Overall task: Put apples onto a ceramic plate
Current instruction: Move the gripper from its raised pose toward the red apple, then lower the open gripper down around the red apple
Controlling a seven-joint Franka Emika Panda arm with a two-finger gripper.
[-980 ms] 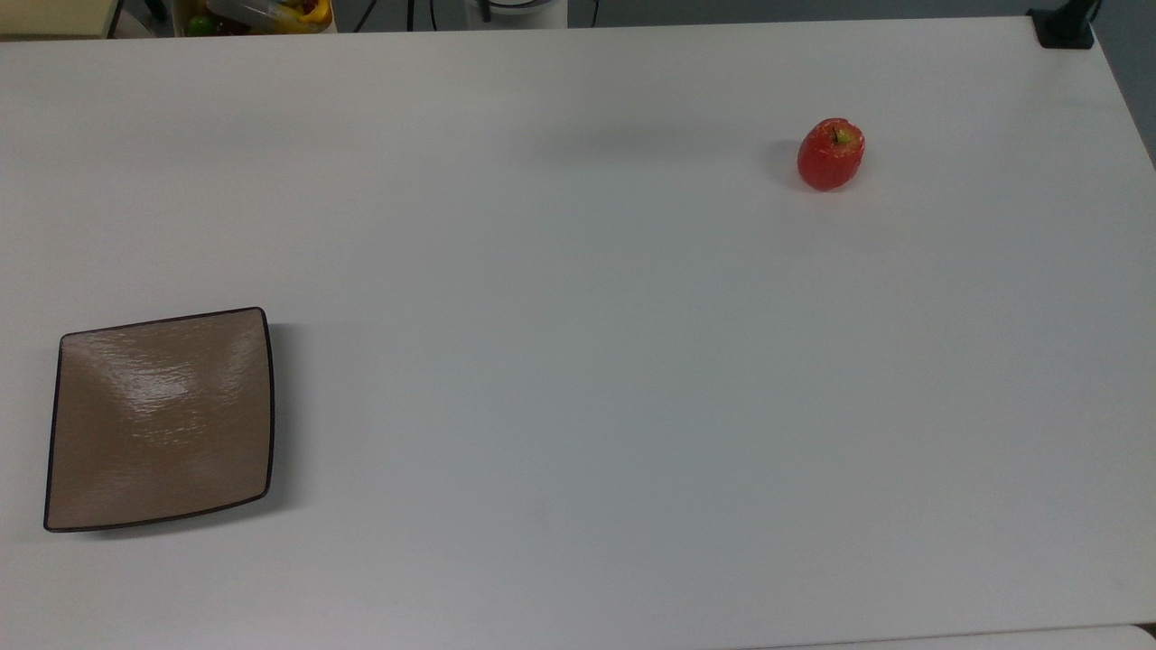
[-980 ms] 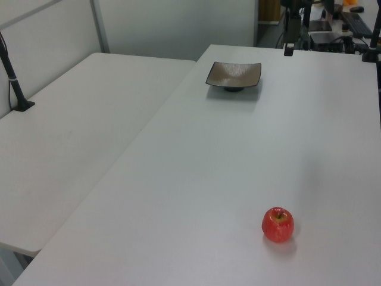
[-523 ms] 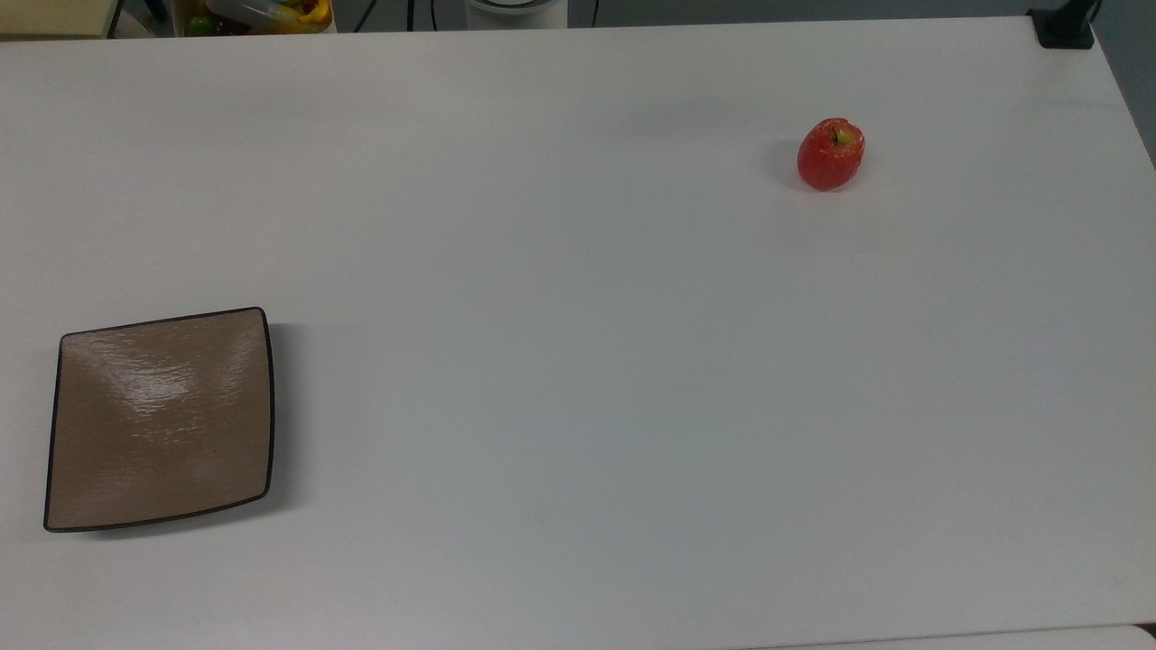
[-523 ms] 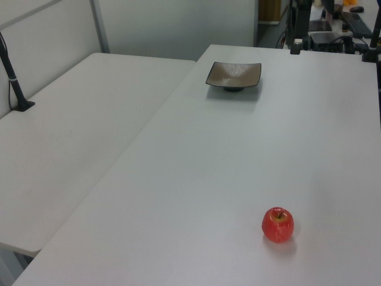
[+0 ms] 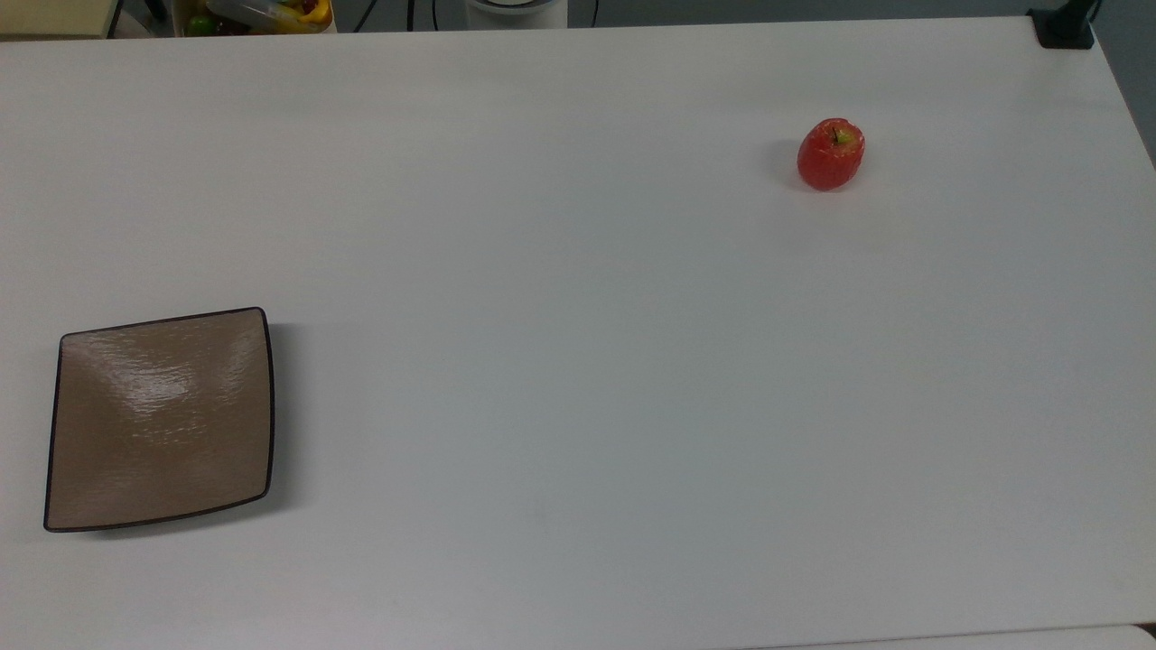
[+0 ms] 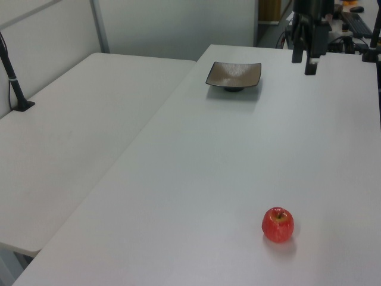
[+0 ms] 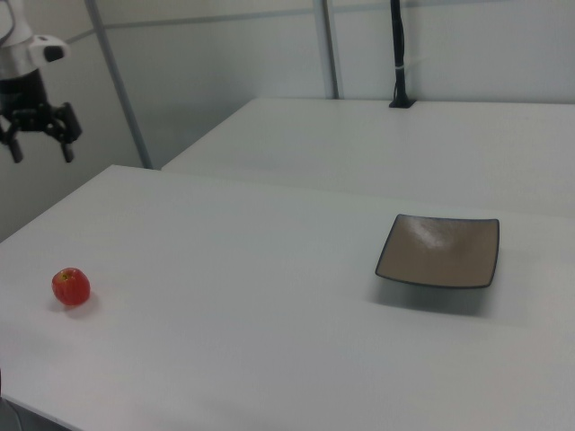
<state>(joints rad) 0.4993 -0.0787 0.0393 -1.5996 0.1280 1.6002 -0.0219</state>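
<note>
A small glossy red apple (image 5: 831,153) rests alone on the white table (image 5: 578,361), toward the top view's upper right. It also sits near the front in the left view (image 6: 278,224) and at the right view's left (image 7: 71,286). The square tan-brown ceramic plate (image 5: 161,420) lies empty at the top view's left; it also appears far back in the left view (image 6: 233,75) and at the right view's right (image 7: 438,251). My gripper (image 6: 303,62) hangs open in the air above the table's far side in the left view. In the right view my gripper (image 7: 40,151) is high above and behind the apple, holding nothing.
A black clamp (image 5: 1066,27) grips the table corner at the top view's upper right. A bin of colourful items (image 5: 262,13) stands beyond the far edge. A second white table (image 6: 77,131) adjoins on the left view's left, with a black pole (image 6: 12,77).
In the left view my gripper has come nearer, from the top edge to above the table's far side. The apple and plate have not moved.
</note>
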